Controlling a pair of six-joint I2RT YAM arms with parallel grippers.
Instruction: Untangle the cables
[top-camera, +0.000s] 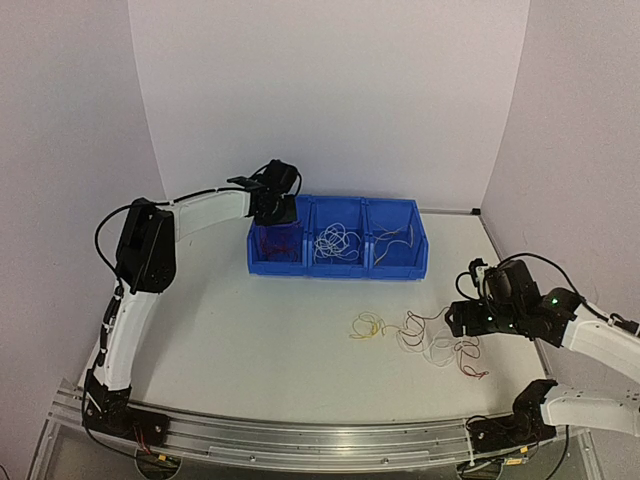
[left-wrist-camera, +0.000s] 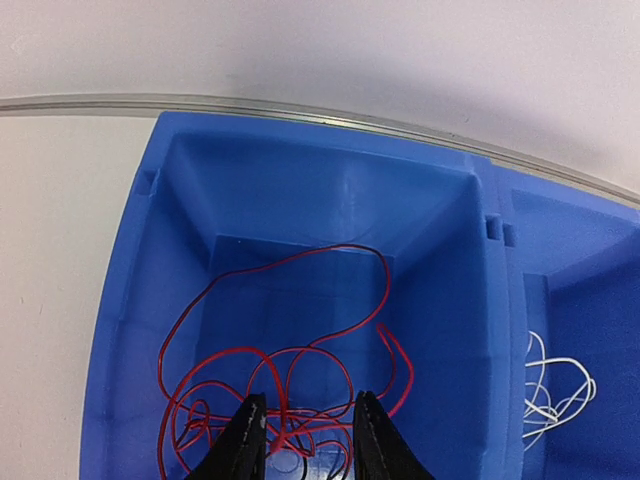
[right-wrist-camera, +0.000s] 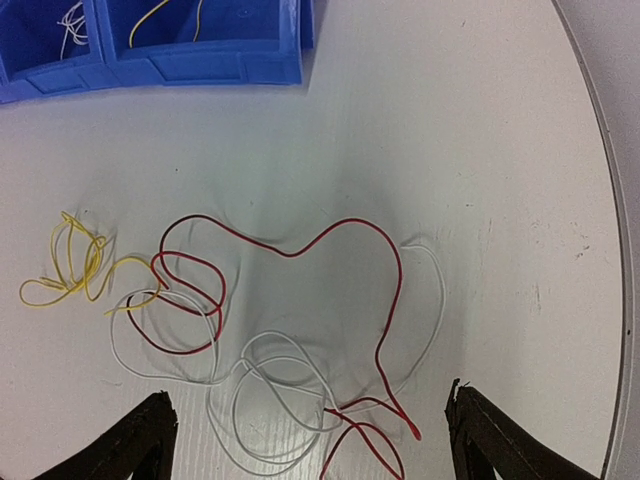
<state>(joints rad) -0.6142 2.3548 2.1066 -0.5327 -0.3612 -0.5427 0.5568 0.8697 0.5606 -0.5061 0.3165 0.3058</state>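
The loose cables (top-camera: 432, 340) lie on the table at the right: a red wire (right-wrist-camera: 300, 250), white wires (right-wrist-camera: 270, 385) and a yellow wire (right-wrist-camera: 75, 265), overlapping loosely. My right gripper (right-wrist-camera: 308, 392) is wide open and empty, hovering over the white and red loops; in the top view it (top-camera: 462, 320) is at the bundle's right edge. My left gripper (left-wrist-camera: 310, 396) is open over the left compartment of the blue bin (left-wrist-camera: 130, 300), with curly red wires (left-wrist-camera: 290, 350) lying below and between its fingers. It also shows in the top view (top-camera: 275, 205).
The blue bin (top-camera: 335, 262) has three compartments: red wires (top-camera: 275, 243) on the left, white wires (top-camera: 338, 243) in the middle, yellow wires (top-camera: 395, 240) on the right. The table's curved edge (right-wrist-camera: 610, 300) runs close to the right of the loose cables.
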